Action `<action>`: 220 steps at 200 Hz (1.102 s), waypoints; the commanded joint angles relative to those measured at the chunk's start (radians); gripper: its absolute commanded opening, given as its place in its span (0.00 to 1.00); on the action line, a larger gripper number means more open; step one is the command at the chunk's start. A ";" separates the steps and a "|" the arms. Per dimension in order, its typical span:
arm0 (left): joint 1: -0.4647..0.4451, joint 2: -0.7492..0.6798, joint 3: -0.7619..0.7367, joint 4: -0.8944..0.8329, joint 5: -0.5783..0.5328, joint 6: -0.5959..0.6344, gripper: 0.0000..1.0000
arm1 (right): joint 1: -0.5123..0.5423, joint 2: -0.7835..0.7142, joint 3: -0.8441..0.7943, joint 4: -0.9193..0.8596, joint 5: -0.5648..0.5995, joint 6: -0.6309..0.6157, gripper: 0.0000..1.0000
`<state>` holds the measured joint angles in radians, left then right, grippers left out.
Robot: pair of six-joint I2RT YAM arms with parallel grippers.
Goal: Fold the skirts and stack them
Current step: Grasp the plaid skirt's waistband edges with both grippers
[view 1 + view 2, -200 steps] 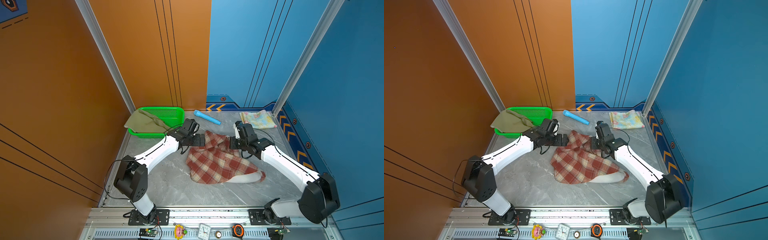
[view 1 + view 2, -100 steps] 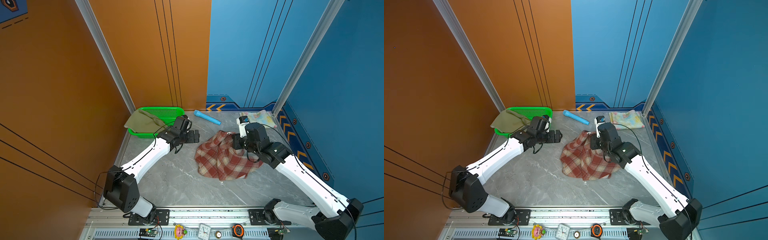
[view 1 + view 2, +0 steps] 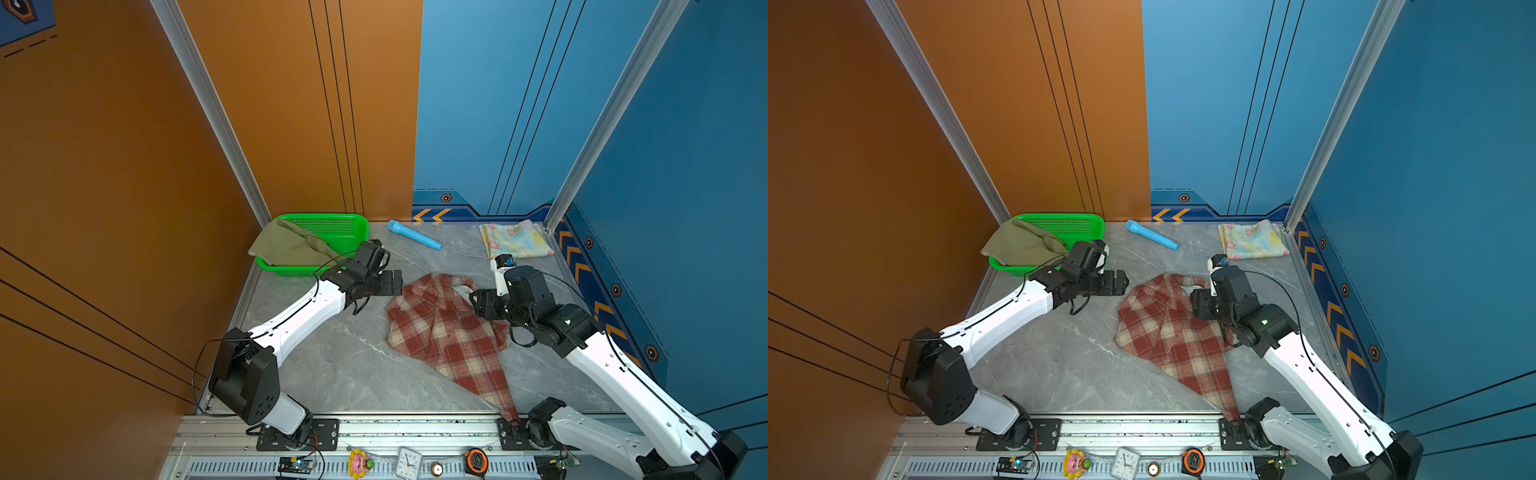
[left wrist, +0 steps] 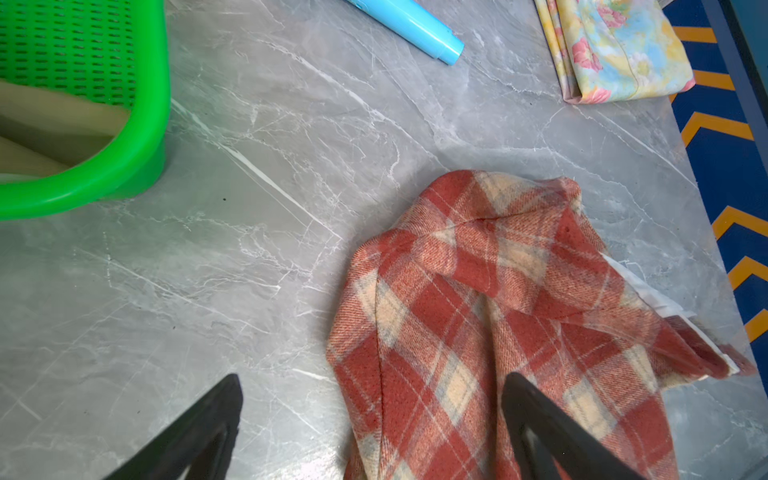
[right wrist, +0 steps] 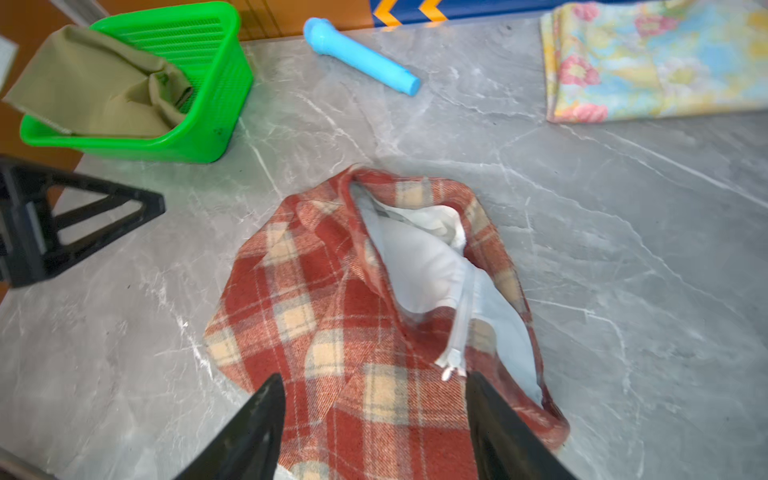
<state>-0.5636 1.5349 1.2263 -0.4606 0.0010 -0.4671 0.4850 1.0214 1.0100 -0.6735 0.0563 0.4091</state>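
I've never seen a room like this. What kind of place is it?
Probably a robot practice booth, not a home: a white left arm and right arm bolted to a metal rail, an orange wall and blue wall around a grey table, and a plaid skirt to fold.

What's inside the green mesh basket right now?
A plain olive-green cloth skirt, bunched and spilling over the rim of the green plastic mesh basket. Anything beneath the cloth is covered.
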 commanded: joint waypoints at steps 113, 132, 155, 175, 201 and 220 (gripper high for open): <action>-0.069 0.181 0.118 0.068 0.024 -0.081 0.99 | 0.121 0.278 -0.138 0.202 -0.131 0.009 0.75; -0.062 0.205 0.142 0.075 0.041 -0.101 0.99 | 0.185 0.278 -0.204 0.277 -0.149 0.033 0.74; -0.061 0.239 0.174 0.085 0.065 -0.116 0.99 | 0.210 0.257 -0.261 0.317 -0.148 0.048 0.74; -0.069 0.274 0.205 0.088 0.074 -0.113 0.99 | 0.193 0.184 -0.271 0.295 -0.104 0.042 0.79; -0.091 0.318 0.246 0.088 0.075 -0.094 0.98 | 0.079 0.052 -0.260 0.254 -0.090 0.082 0.81; -0.117 0.348 0.277 0.087 0.060 -0.065 0.98 | -0.048 0.039 -0.244 0.193 -0.087 0.147 0.79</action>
<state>-0.6476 1.8458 1.4502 -0.3710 0.0566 -0.5659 0.5594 1.0859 0.7429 -0.4183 -0.0681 0.4721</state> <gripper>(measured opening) 0.983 0.802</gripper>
